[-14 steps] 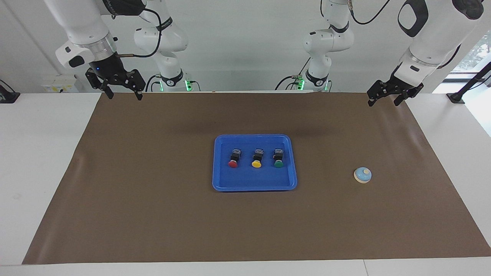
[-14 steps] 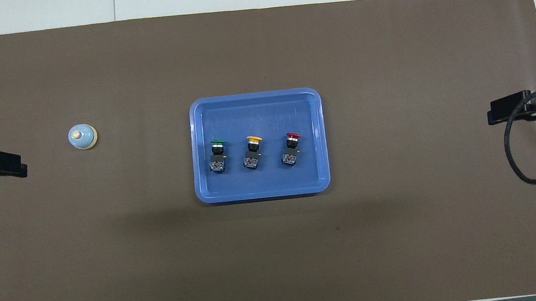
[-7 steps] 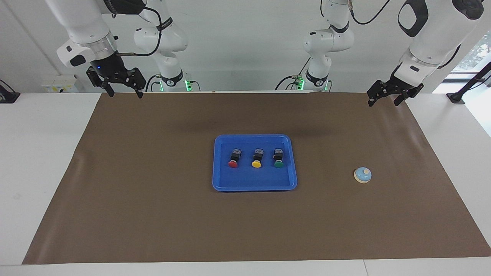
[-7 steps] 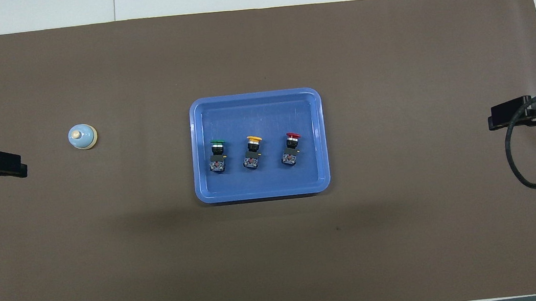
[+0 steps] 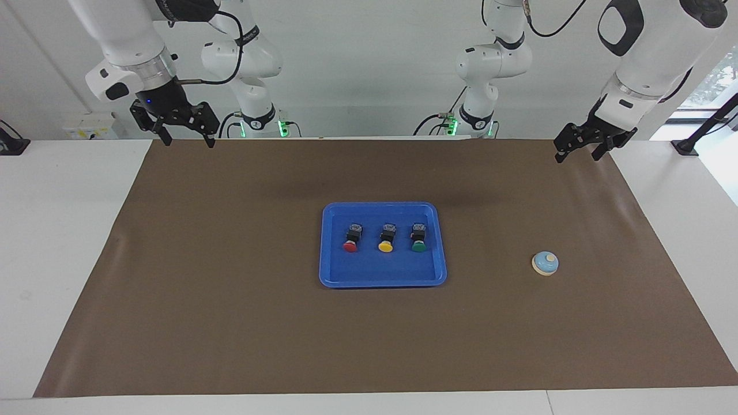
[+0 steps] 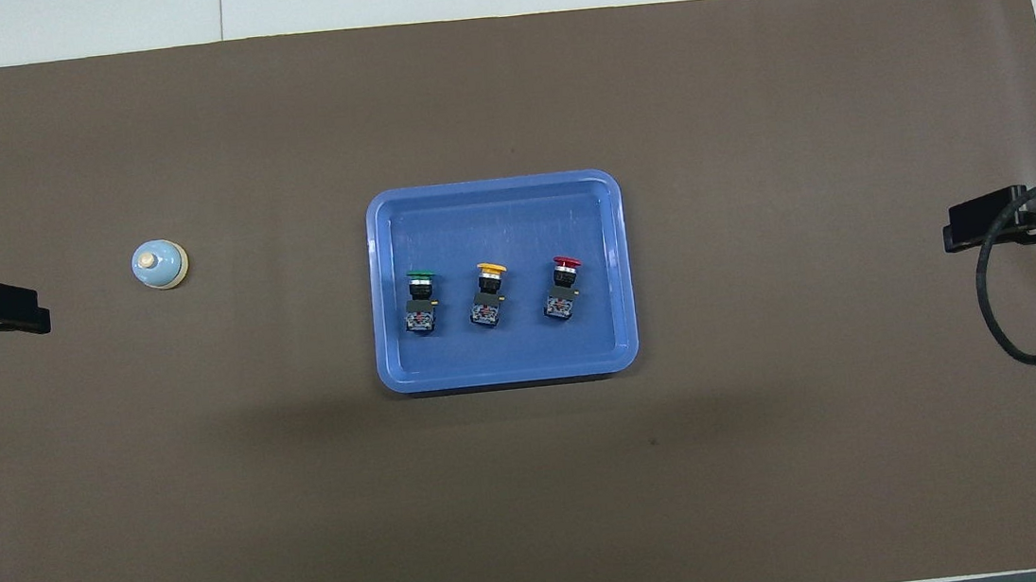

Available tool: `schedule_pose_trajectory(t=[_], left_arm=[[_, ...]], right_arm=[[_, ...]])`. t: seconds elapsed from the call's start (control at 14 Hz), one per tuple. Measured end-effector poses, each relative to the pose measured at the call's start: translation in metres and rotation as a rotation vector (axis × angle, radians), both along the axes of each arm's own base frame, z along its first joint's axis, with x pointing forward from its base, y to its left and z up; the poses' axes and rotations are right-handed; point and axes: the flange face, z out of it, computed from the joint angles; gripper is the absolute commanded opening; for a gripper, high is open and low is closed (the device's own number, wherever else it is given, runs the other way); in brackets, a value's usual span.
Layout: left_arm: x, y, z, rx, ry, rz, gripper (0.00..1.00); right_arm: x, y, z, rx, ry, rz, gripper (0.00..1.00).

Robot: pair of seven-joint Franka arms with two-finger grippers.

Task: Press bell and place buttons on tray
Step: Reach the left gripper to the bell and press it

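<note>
So, starting at the right arm's end of the table (image 5: 57,230): the right gripper (image 5: 188,142) was seen hanging in the air over that end of the brown mat (image 5: 230,323), about midway along the short edge. Its fingers were spread apart and nothing was held between them.

In the middle of the mat, the tray (image 5: 334,276) was laid flat, long side running across the table. All three buttons were found inside it, lined up in a neat row and not touching each other. The red one (image 5: 351,240) was placed toward the right arm's end, the yellow one (image 5: 386,239) in the middle, and the green one (image 5: 419,239) toward the left arm's end. Each was laid on its side, cap pointed away from the robots and black body turned toward them. The row was set a bit nearer to the robots than the tray's middle, in from the rim all round.

The bell (image 5: 545,263) was parked upright on the mat, well apart from the tray, toward the left arm's end and slightly farther from the robots than the buttons. Nothing was touching it.

Finally, the left gripper (image 5: 576,155) was held up over the mat's other end, well apart from the bell, fingers parted and nothing gripped.
</note>
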Motion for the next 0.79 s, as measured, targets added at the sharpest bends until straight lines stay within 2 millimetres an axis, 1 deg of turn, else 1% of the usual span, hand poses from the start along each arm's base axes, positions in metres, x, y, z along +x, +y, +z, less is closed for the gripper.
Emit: schedule_pose_trajectory(t=[0.07,0.14,0.29,0.43,0.64,0.79], left_arm=[[0.004,0.000,-0.007,0.000,-0.029,0.000,0.00],[0.009,0.000,-0.019,0.000,-0.055,0.001,0.00],[0.022,0.001,-0.050,-0.002,-0.084,0.003,0.00],[0.043,0.003,-0.088,-0.006,-0.098,0.005,0.00],[0.075,0.006,-0.152,-0.013,-0.107,0.010,0.00],[0.085,0.009,-0.184,-0.016,-0.100,0.015,0.00]], right_arm=[[0.000,0.000,0.000,0.000,0.000,0.000,1.00],[0.000,0.000,0.000,0.000,0.000,0.000,1.00],[0.000,0.000,0.000,0.000,0.000,0.000,1.00],[0.000,0.000,0.000,0.000,0.000,0.000,1.00],[0.000,0.000,0.000,0.000,0.001,0.000,1.00],[0.000,0.000,0.000,0.000,0.001,0.000,1.00]])
